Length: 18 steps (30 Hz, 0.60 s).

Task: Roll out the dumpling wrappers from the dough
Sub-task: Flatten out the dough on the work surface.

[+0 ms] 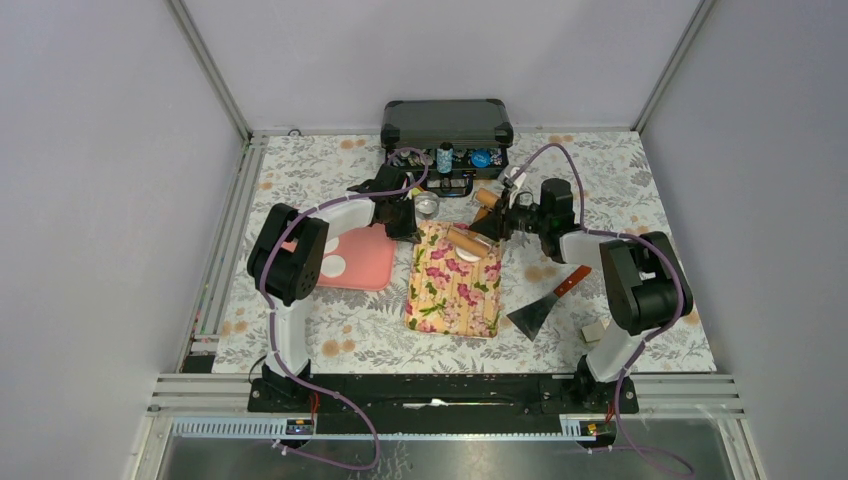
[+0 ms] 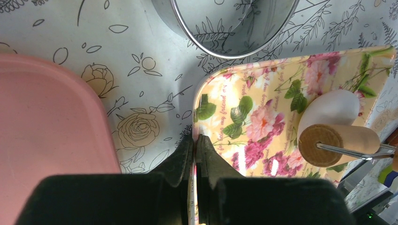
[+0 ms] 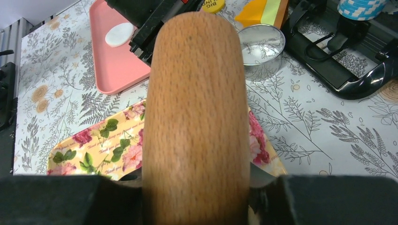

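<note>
The floral tray (image 1: 452, 300): rim pinched by the left gripper (image 2: 195, 140), jaws pressed together. The pink tray (image 2: 47, 131) sits just beside that gripper. The rolling pin (image 3: 197, 117): clamped in the right gripper (image 3: 197, 190), bearing on the dough (image 2: 328, 110) under it (a round disc, already flattened). Two dumpling wrappers lie on the pink tray. Risk, as judged: uneven pressure may skid or tear the dough.

Top view looks down from six o'clock; both wrist views sit close, left straight down, right slanting; all share the floral tray (image 1: 452, 290).
</note>
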Tool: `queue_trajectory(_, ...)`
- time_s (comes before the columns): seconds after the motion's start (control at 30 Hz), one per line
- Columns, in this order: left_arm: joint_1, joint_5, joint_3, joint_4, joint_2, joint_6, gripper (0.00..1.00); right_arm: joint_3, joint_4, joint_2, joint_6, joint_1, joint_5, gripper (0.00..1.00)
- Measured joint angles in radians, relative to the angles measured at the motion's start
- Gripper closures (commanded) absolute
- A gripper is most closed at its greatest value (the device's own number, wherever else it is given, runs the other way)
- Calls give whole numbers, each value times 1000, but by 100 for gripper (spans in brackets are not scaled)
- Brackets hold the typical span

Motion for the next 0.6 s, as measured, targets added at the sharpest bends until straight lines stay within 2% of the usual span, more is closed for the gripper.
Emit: queue_trajectory(0.6, 0, 2, 5, -5, 3, -4, 100, -122, 188, -26, 74, 87, 180, 100)
